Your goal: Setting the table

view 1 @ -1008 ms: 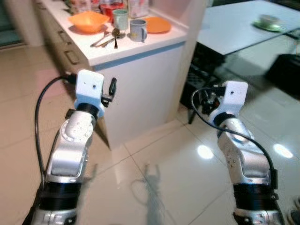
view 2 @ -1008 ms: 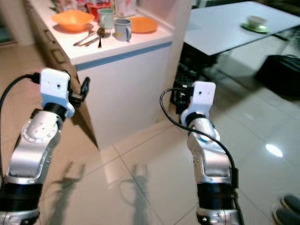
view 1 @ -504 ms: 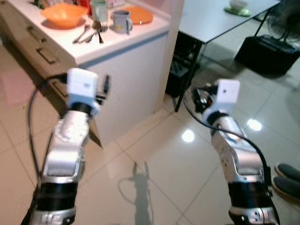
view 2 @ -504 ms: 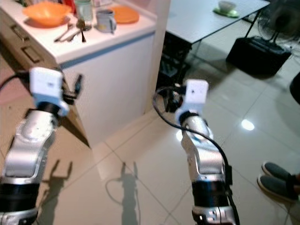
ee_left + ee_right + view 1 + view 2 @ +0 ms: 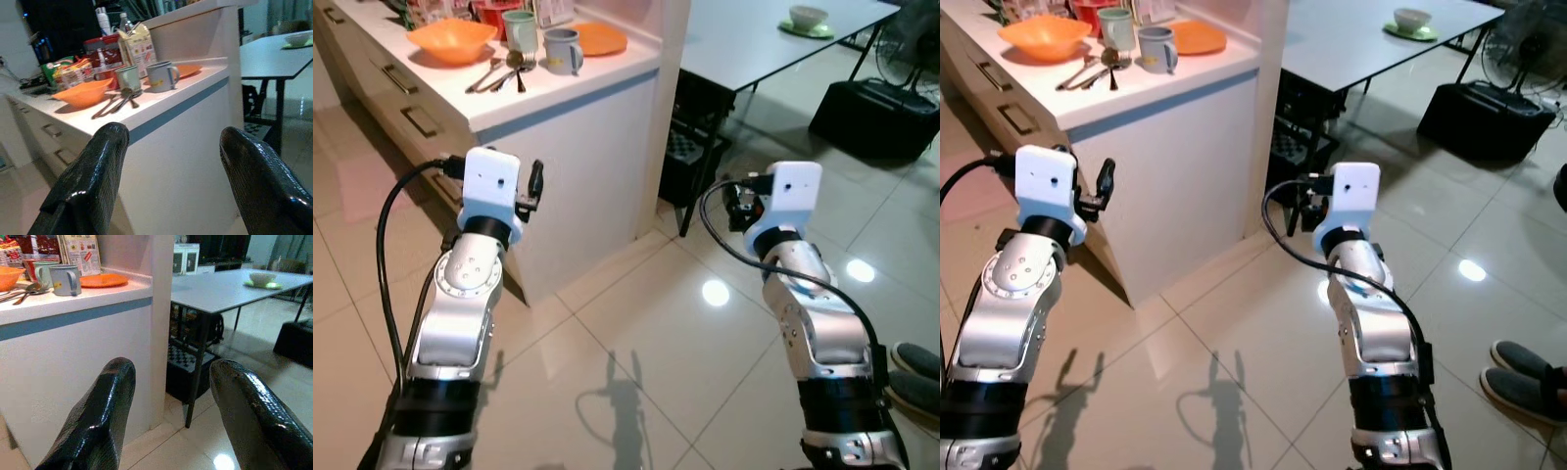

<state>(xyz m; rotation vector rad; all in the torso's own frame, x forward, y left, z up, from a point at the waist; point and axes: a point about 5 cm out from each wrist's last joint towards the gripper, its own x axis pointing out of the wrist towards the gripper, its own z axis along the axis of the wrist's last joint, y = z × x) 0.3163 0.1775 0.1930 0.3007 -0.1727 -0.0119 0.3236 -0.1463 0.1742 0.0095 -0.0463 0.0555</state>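
Note:
On the white counter (image 5: 570,93) stand an orange bowl (image 5: 452,39), a green mug (image 5: 519,29), a grey mug (image 5: 562,51) and an orange plate (image 5: 599,39), with spoons and forks (image 5: 499,76) lying in front. Further right is the grey dining table (image 5: 754,44), carrying a white bowl on a green plate (image 5: 808,18) at its far end. My left gripper (image 5: 173,132) is raised before the counter's side, open and empty. My right gripper (image 5: 172,364) is raised at the same height, facing the gap between counter and table, open and empty.
Food packets and a red container (image 5: 101,51) crowd the counter's back. Drawers with handles (image 5: 416,119) run along its left face. A black crate (image 5: 700,142) sits under the table, a black case (image 5: 876,117) beside it, a fan (image 5: 1538,29) behind. A person's shoes (image 5: 913,377) are at right.
The whole picture has shifted as the camera moved; the shoes are still in view at lower right. Both arms stay raised, with their fingers as far apart as before.

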